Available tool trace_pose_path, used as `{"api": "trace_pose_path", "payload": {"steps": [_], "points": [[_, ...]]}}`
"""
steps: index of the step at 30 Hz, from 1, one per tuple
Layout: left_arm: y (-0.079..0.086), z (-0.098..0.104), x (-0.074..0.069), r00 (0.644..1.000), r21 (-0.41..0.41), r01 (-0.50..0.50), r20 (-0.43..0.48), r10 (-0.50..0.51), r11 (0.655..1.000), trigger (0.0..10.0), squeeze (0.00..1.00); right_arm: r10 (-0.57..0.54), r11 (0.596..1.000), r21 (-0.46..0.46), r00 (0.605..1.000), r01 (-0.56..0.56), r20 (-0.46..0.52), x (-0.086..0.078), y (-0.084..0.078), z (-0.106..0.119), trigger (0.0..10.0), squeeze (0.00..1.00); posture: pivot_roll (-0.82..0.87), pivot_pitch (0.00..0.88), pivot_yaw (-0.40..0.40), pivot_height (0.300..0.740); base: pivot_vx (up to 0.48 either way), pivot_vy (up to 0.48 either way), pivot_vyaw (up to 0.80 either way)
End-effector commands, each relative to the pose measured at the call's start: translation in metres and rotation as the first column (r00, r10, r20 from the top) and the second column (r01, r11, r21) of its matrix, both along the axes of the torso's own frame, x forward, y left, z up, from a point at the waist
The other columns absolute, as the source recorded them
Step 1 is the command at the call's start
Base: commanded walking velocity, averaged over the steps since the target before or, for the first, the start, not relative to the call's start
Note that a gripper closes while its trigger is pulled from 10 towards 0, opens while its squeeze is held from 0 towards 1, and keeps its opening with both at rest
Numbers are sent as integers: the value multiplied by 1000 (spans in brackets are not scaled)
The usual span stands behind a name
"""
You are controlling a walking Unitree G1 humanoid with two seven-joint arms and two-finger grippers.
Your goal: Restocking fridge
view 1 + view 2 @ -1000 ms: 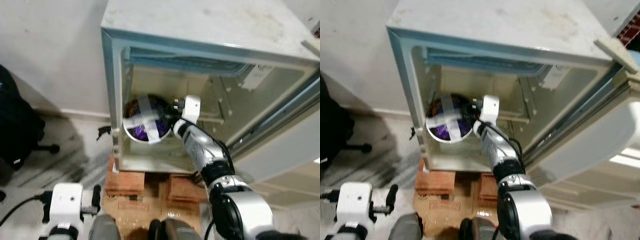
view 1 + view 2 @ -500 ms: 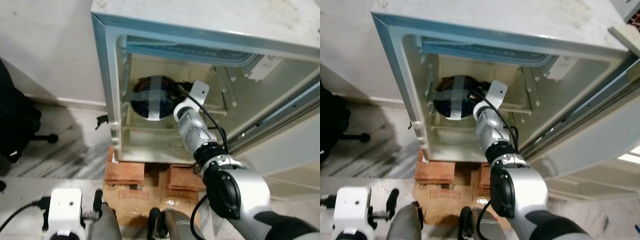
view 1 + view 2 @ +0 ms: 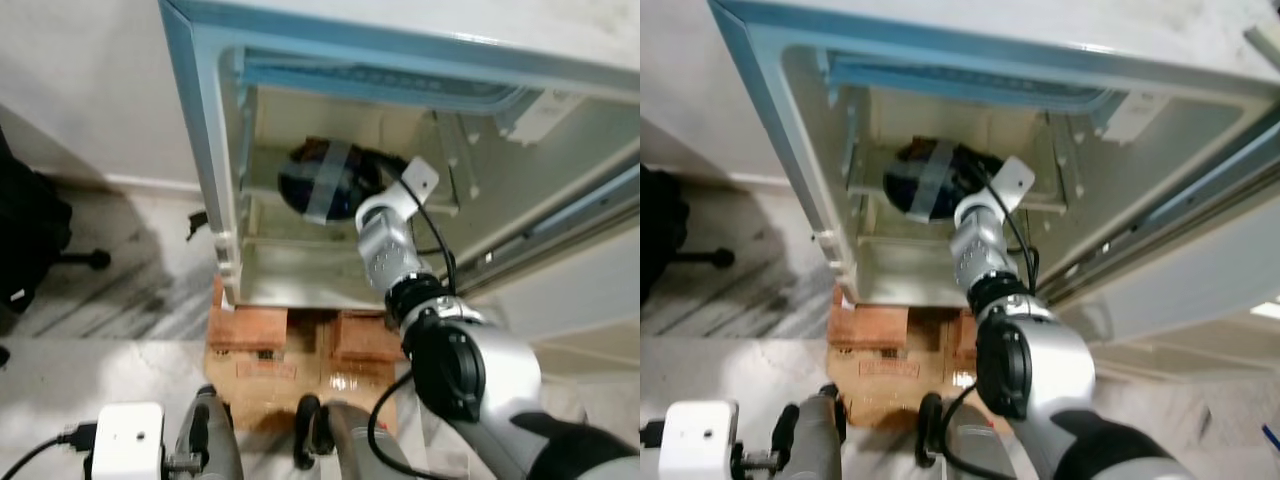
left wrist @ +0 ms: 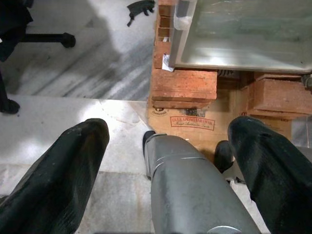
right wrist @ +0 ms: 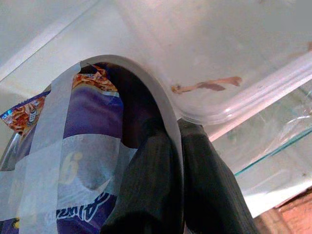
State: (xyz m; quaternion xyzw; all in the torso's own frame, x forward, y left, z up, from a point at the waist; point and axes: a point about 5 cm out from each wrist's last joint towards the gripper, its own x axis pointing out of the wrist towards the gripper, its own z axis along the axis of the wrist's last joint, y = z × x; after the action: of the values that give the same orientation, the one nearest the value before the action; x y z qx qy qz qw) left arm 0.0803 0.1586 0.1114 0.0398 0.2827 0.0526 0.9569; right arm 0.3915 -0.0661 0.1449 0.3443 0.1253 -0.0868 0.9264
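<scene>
A small fridge [image 3: 214,150] stands open in front of me. My right gripper [image 5: 175,130] reaches into it and is shut on the rim of a metal bowl [image 3: 325,180]. One finger is inside the rim and the other outside. The bowl holds a purple snack packet [image 5: 83,146] strapped in with crossed grey tape. It sits tilted deep in the fridge, over a glass shelf [image 5: 273,161]; I cannot tell whether it rests on it. My left gripper [image 4: 168,126] hangs low and open over the floor, with nothing between its fingers.
The fridge stands on red bricks [image 3: 250,335] with flattened cardboard [image 4: 192,122] in front. Its door [image 3: 1200,270] is swung open on the right. A black chair base [image 4: 46,39] and a dark bag [image 3: 25,240] are on the left floor. My own leg [image 4: 190,190] is below.
My right arm has pushed the bowl from the fridge's front opening deeper inside. The camera has moved closer and lower, so the whole fridge has shifted.
</scene>
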Motion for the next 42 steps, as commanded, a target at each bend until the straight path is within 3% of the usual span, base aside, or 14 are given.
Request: {"api": "trace_pose_path", "payload": {"steps": [1,7,17,18,19,21,22,42], "points": [[-2,1,-4,1000,-9,-3,-19,2,1000,10000,0,-9,999,37,1000,9,-10,0,5,3,10000,0,327,347,-177,740,0,0,0],[-7,1,-4,1000,-20,-1,-19,0,1000,10000,0,1,988,155,1000,-2,6,5,13,17,10000,0,333,349,-185,740,0,0,0],[-10,2,-6,1000,-28,-18,-23,18,999,10000,0,12,979,205,1000,-11,-4,4,22,19,10000,12,353,361,-206,740,0,0,0],[-11,2,-6,1000,-28,-18,-23,18,999,10000,0,13,979,204,1000,-12,-5,4,22,18,10000,580,353,361,-207,740,0,0,0],[-11,2,-6,1000,-29,-19,-23,19,999,10000,0,15,979,204,1000,-14,-5,4,23,18,10000,580,354,362,-207,740,0,0,0],[-11,2,-6,1000,-30,-22,-23,21,999,10000,0,21,977,214,1000,-21,1,3,25,19,10000,914,354,362,-207,740,0,0,0],[-11,2,-6,999,-31,-23,-23,22,999,10000,0,27,975,222,1000,-28,4,3,27,19,10000,976,353,363,-209,740,0,0,0],[-11,1,-1,999,-27,-33,-17,32,999,10000,0,72,954,287,995,-88,65,5,33,28,10000,984,352,358,-214,740,0,0,0]]}}
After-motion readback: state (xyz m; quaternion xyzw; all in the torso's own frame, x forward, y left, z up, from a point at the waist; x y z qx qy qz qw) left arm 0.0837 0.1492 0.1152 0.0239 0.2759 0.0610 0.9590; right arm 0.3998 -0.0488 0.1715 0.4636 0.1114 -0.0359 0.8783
